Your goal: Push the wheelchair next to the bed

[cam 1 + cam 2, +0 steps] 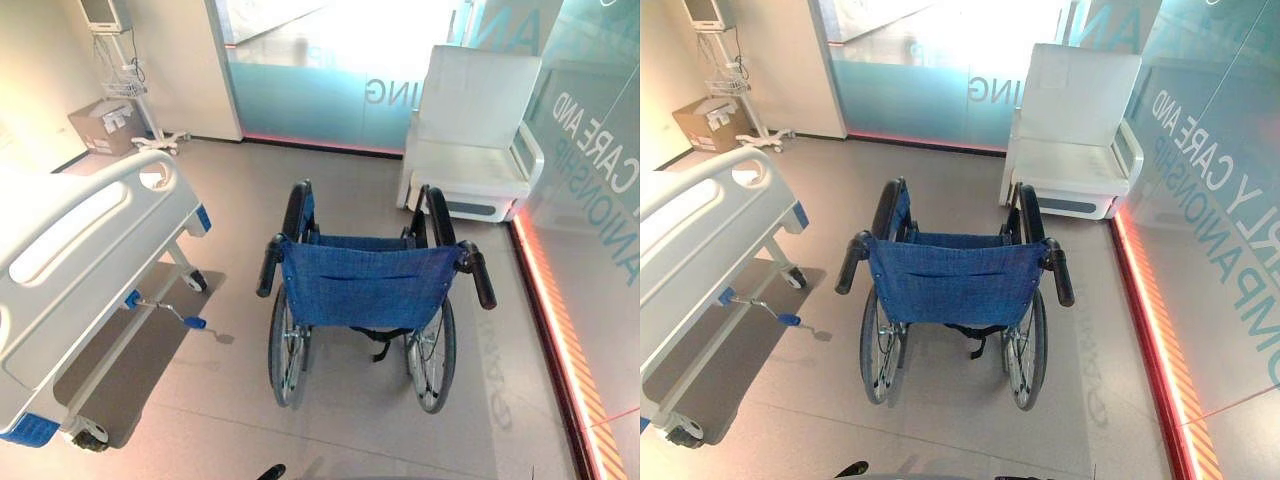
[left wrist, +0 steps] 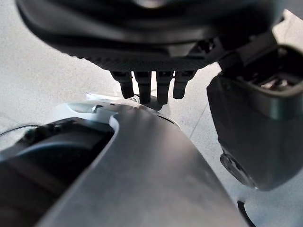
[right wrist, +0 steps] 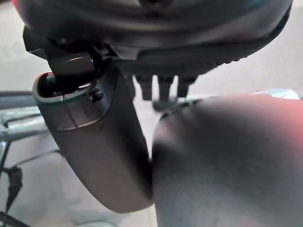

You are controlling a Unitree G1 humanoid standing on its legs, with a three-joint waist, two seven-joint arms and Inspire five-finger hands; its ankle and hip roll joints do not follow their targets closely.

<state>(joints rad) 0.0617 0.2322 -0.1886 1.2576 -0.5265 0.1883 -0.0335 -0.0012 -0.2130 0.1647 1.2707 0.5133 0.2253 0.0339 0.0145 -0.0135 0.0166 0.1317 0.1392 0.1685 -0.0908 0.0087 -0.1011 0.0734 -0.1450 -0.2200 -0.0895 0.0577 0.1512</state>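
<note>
A wheelchair with a blue fabric back and seat stands in the middle of the floor, its back toward me. Its two black push handles stick out at either side, and nothing touches them. The white hospital bed with blue corner bumpers stands at the left, about a chair's width from the wheelchair. My left hand hangs low with its fingers relaxed and holds nothing. Likewise my right hand hangs with loose fingers, nothing in it.
A white armchair stands at the back right, just beyond the wheelchair. A glass wall with an orange floor strip runs along the right. A blue-tipped crank juts from the bed's foot. A cardboard box and a wheeled monitor stand sit at the back left.
</note>
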